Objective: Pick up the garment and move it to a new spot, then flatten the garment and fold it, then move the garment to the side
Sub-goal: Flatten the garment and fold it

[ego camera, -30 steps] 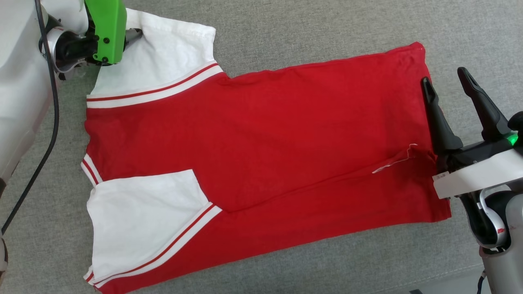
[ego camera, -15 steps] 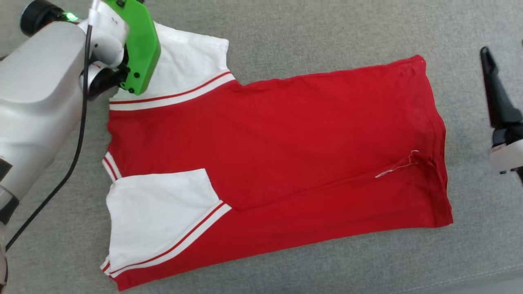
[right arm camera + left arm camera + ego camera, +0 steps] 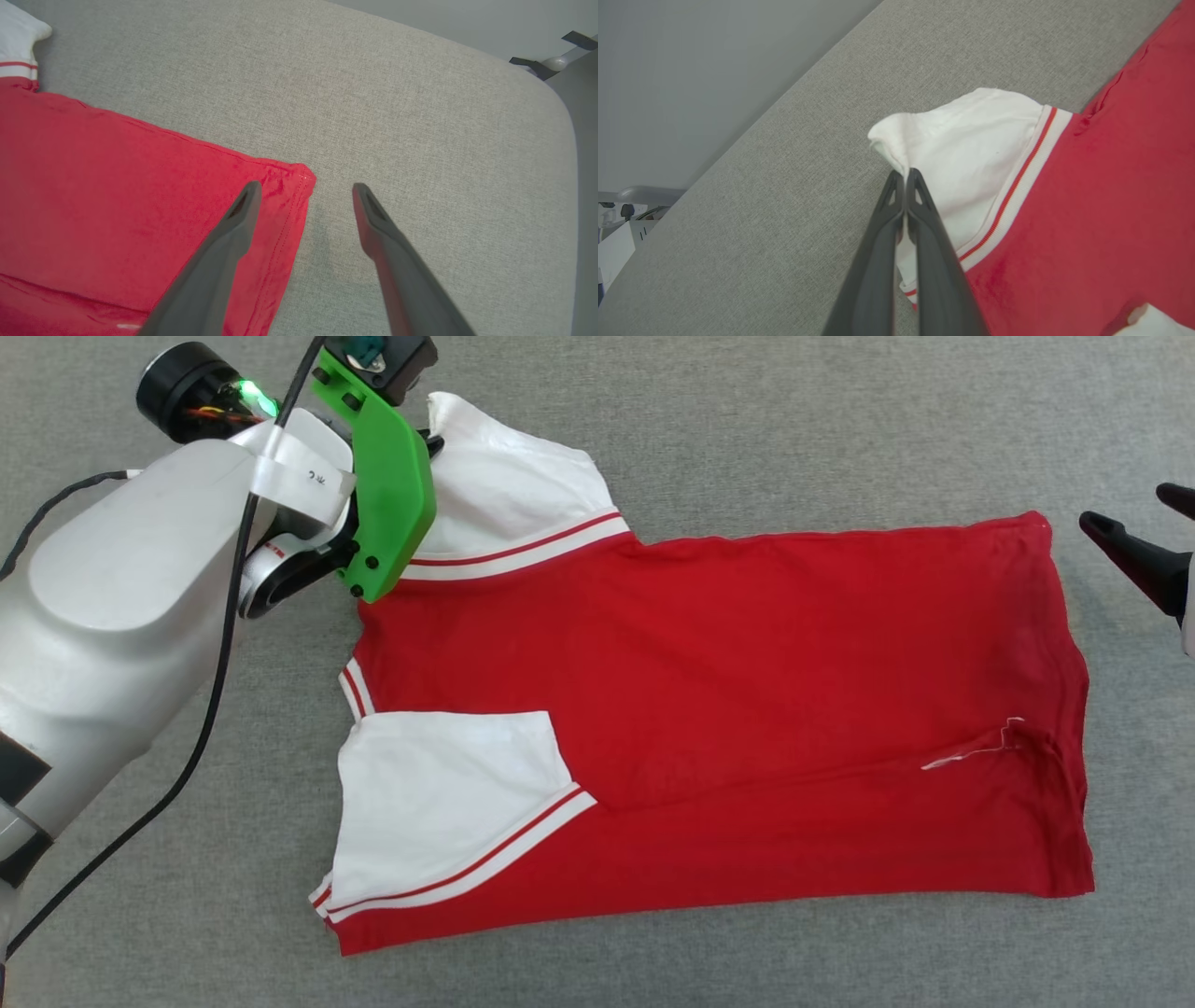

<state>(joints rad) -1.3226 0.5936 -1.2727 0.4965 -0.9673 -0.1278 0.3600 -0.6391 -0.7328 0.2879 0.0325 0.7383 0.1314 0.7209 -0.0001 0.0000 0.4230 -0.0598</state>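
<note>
The garment (image 3: 747, 709) lies flat on the gray fabric surface (image 3: 747, 429) in the head view. Its long axis runs across the picture, with the sleeves and collar end toward the robot's left and the hem (image 3: 1074, 709) toward its right. The near white sleeve (image 3: 448, 803) is folded over the red body. The far white sleeve (image 3: 513, 485) sticks out toward the top of the view, its corner covered by the left arm's green bracket (image 3: 387, 495). Bare surface shows on every side of the shirt. The right gripper (image 3: 1120, 504) hangs just beside the hem's far corner, its fingers spread and holding nothing. In the left wrist view the left gripper (image 3: 906, 175) has its fingers pressed together on the edge of the far white sleeve, and the cloth rises in a small peak at the tips. Beyond the sleeve a strip of bare surface reaches the surface's straight edge, which crosses that view diagonally. In the right wrist view the right gripper's jaws stand wide and empty, one finger over the hem corner and the other over bare surface. Broad open space stretches from there to the surface's rounded corner.
</note>
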